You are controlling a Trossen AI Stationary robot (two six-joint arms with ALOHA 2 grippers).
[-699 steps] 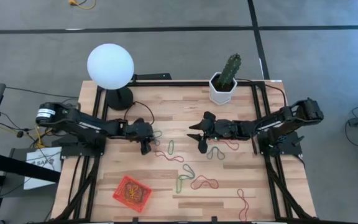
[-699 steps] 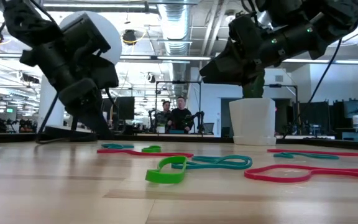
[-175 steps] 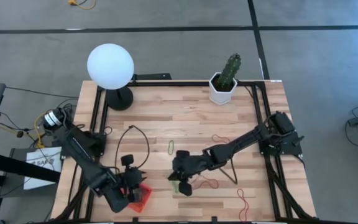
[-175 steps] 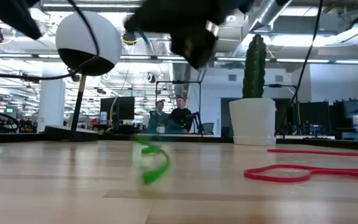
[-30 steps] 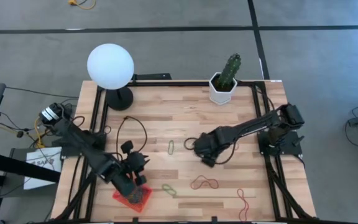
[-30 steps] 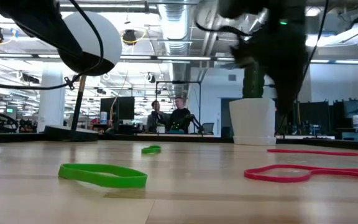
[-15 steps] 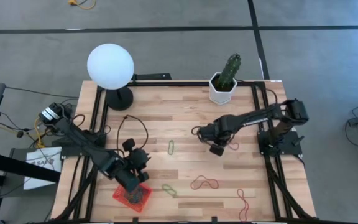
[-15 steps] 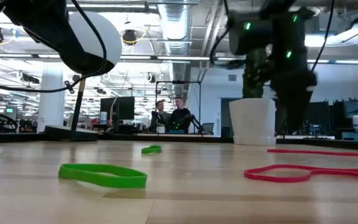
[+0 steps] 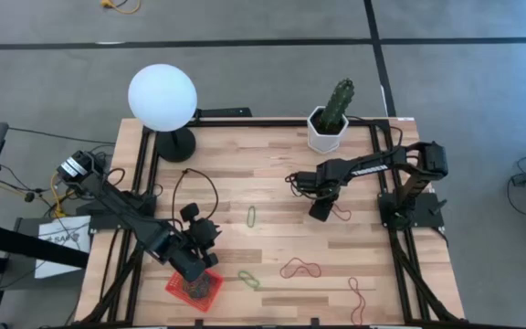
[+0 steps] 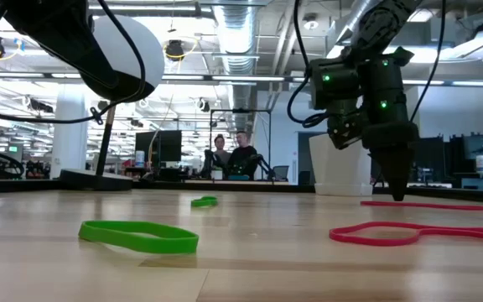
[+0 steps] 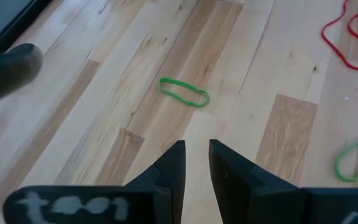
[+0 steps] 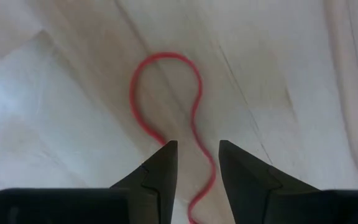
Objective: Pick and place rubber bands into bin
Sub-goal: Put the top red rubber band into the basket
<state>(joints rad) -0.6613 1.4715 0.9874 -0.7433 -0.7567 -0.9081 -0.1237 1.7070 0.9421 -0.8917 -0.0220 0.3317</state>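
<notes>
Here, one butcher-block worktop (image 9: pixel 272 174), carrying: a globe lamp (image 9: pixel 162 97) at the far left corner; a cactus in a white pot (image 9: pixel 328 126) on the far edge. Left arm, reaching to the near left corner, its gripper (image 9: pixel 195 271) over the worktop beyond the orange-red bin (image 9: pixel 196 290), fingers (image 11: pixel 174 168) a narrow gap apart, nothing between them. Right gripper (image 9: pixel 320 211) toward the right edge, pointing down, fingers (image 12: pixel 161 171) apart and straddling a red rubber band (image 12: pixel 166 102) lying flat. Loose bands: red loop (image 9: pixel 300 269) and another red one (image 9: pixel 357 294) near the front edge; green band (image 9: pixel 248 279) just beside the bin; small green band (image 9: pixel 252 217) mid-worktop.
</notes>
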